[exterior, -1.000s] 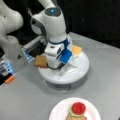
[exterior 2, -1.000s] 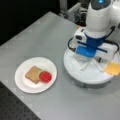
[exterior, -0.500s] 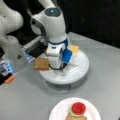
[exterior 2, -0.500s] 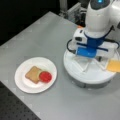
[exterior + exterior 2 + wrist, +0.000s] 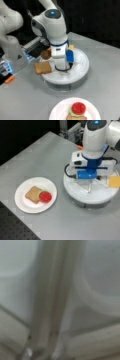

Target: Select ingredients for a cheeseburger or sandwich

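My gripper (image 5: 61,65) hangs low over the middle of the white segmented tray (image 5: 75,77), and its fingers are hidden by the hand in both front views. In the tray lie a tan toast square (image 5: 43,67), a dark brown patty (image 5: 46,54) and a yellow cheese square (image 5: 71,47). The cheese (image 5: 114,181) also shows at a front view's right, beside the gripper (image 5: 88,185). The sandwich (image 5: 77,112) lies on the white plate (image 5: 58,110): toast, a green disc, and a red disc (image 5: 78,108) on top. The wrist view shows only the tray's white divider (image 5: 50,302), very close.
The arm's white base (image 5: 12,50) stands at a front view's left, with an orange-tipped block (image 5: 10,79) beside it. The plate (image 5: 22,203) lies on the grey table, apart from the tray (image 5: 85,200). A dark edge borders the table (image 5: 15,230).
The gripper has kept its height over the tray's middle. The pieces on the tray have turned round with it; those on the plate lie as before.
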Tool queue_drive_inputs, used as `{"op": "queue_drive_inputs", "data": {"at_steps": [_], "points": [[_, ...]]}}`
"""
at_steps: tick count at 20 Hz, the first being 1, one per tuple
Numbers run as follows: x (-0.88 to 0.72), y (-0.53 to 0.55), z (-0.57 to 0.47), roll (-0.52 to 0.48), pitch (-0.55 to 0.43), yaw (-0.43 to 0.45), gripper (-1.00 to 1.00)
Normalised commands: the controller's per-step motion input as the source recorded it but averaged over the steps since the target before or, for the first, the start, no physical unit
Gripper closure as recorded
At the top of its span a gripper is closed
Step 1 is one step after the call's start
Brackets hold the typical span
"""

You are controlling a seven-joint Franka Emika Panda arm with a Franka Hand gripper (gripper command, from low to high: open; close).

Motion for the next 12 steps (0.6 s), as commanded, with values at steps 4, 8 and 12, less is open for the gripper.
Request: {"op": "queue_drive_inputs", "data": {"at_steps": [4,8,12], "points": [[0.06,-0.04,-0.17,0.161,-0.009,0.371,-1.00],[0.08,-0.05,-0.16,0.149,0.026,0.418,-1.00],[0.10,-0.07,-0.14,0.126,0.050,0.414,-1.00]]}}
